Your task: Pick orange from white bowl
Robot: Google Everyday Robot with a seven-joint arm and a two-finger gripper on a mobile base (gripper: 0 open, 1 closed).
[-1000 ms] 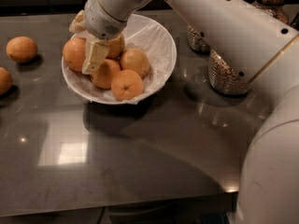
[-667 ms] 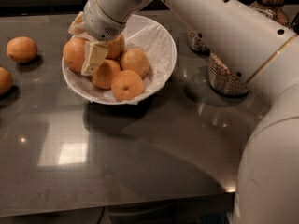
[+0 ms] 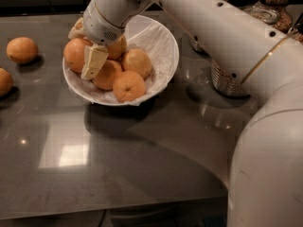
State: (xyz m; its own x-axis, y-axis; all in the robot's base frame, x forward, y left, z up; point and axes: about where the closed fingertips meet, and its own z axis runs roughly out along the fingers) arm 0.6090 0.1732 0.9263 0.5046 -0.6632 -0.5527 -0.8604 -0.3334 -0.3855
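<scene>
The tool (image 3: 83, 54) reaches into the bowl (image 3: 162, 46) on the bench (image 3: 142, 164), open at the orange (image 3: 73, 56) by the bowl's left rim.

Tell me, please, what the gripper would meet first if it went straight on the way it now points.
Probably the orange: the gripper sits in the white bowl, pointing down and left, right against it. Depth is unclear, so contact may already exist.

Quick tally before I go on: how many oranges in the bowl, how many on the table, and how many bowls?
Oranges in the white bowl: 5 visible, including the orange at the gripper, which is low over the bowl's left side
Loose oranges on the table: 2
White bowl: 1
Total: 8
</scene>
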